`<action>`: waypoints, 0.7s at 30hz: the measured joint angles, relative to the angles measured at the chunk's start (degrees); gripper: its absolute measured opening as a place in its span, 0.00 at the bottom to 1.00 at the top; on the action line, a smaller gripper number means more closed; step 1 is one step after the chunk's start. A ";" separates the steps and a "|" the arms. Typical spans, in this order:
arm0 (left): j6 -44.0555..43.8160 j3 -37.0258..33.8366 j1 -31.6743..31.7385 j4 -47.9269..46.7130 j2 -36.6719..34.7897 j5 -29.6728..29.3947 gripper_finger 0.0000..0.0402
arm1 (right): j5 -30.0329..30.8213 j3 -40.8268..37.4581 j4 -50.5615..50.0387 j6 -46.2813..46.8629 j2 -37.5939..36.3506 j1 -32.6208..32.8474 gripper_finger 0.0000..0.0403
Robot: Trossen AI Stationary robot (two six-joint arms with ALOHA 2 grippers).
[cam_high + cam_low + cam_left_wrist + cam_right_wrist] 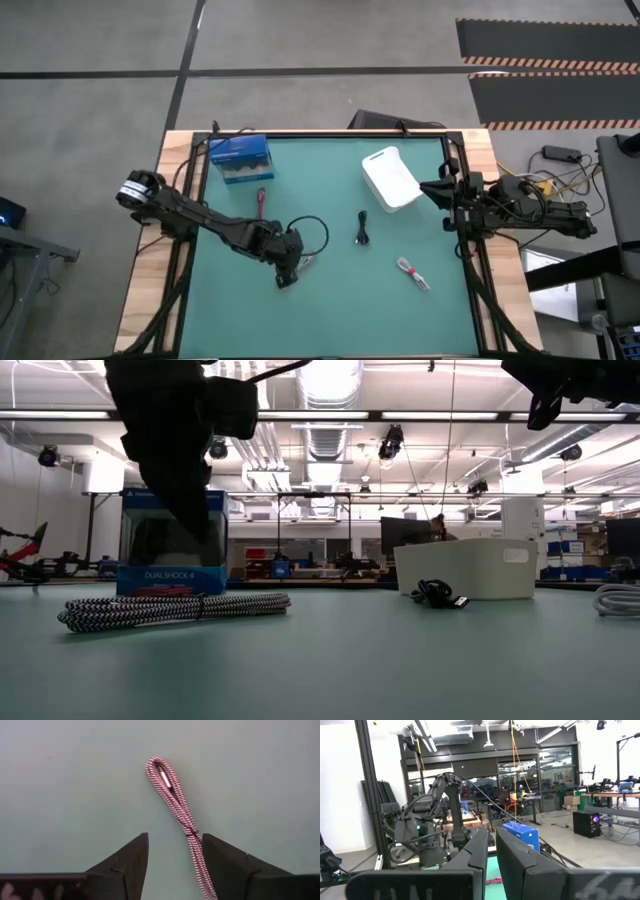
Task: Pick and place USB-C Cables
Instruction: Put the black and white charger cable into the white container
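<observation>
We see the left gripper (175, 857), jaws apart, low over the silver-grey cable (172, 795) on the green mat (330, 300); since the cable hugs one finger, closing could miss.

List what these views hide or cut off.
High view: the left gripper covers most of the silver-grey braided cable.
Left wrist view: that cable's near end runs off the bottom edge.
Low view: the right edge cuts the white-and-red cable bundle; the left arm blocks part of the blue cardboard box.
The right gripper waits beside the white plastic bin.
</observation>
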 joint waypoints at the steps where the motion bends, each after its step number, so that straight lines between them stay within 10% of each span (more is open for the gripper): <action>1: 0.14 0.02 -0.30 0.22 0.19 -0.25 0.43 | -0.02 0.00 -0.04 0.01 0.01 0.00 0.07; 21: 0.96 -0.58 -2.46 7.31 6.50 -3.64 0.43 | -0.01 0.00 -0.54 -0.17 0.07 0.00 0.07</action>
